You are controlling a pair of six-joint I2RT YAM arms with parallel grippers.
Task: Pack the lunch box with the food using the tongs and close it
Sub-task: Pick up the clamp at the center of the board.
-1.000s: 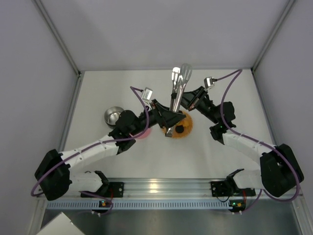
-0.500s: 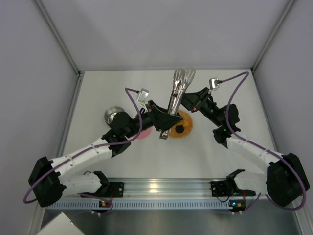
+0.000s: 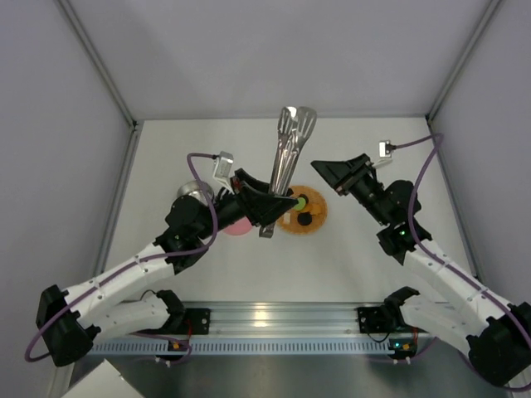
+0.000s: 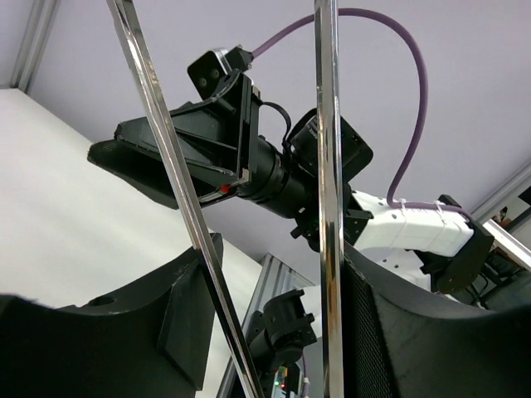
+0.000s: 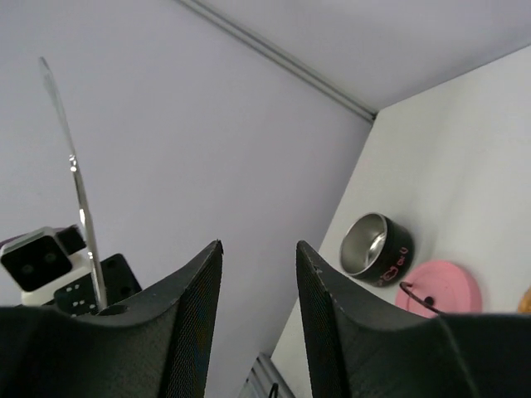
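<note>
the lunch box (image 3: 187, 196) is mostly covered by the left arm (image 3: 141, 261) in the overhead view, and only a sliver of steel rim shows at the arm's far side. the right wrist view shows it better: a round tin with a dark outer wall and a pink mark, standing uncovered on the surface (image 3: 166, 149) towards the back left. only its shiny inner wall shows and its floor is out of sight, so i cannot tell what is in it. the pink lid (image 5: 440, 286) lies flat on the surface just beside the tin, and from above it is half under the left arm.

the orange plate (image 3: 320, 217) sits at the middle of the surface, its left part hidden behind the left pincer (image 3: 270, 207). on it a green piece (image 3: 299, 201), an orange-yellow piece, a white piece and two black pieces (image 3: 305, 219) can be made out. any other food there is covered or too small to tell.

the left pincer grips the tongs (image 3: 284, 162) near their joined end, which pokes out below it. the two arms rise at a tilt, with the flat tips high towards the back wall. in the left wrist view both arms run between the fingers (image 4: 187, 332) and are cut off at the top and bottom.

the right pincer (image 3: 329, 172) hangs to the right of the tongs, apart from them, jaws parted and holding nothing.
</note>
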